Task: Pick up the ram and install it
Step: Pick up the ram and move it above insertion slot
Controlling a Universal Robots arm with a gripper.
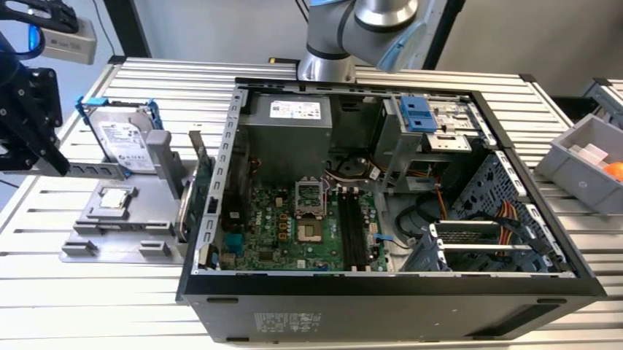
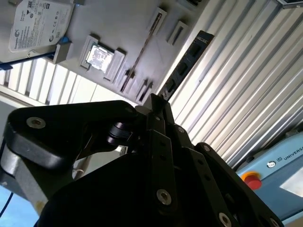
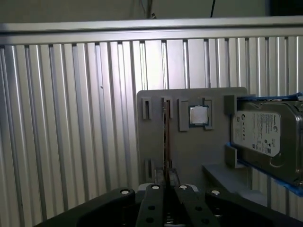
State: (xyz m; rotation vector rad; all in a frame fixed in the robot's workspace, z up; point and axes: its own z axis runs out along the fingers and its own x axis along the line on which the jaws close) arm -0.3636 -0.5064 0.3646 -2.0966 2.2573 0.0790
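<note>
In the exterior view a slatted table (image 1: pixel 98 306) is seen, and much of it is taken up by an open computer case (image 1: pixel 389 313), its motherboard (image 1: pixel 282 233) laid bare and the long black slots (image 1: pixel 352 230) on it unfilled. At the exterior view's left, close beside the case, a grey holder plate (image 3: pixel 151 137) is set on the table, with a hard drive (image 3: pixel 260 135) stood at one end. The gripper (image 2: pixel 157 101) is held high above this plate. Its fingers (image 2: pixel 162 135) are closed on something thin — taken to be the ram (image 2: pixel 187 61), since in the second wrist view a dark stick with small chips is seen running out from the fingertips, clear of the plate. The pick-up is therefore judged done; the installing is left entire — no slot has been reached.
</note>
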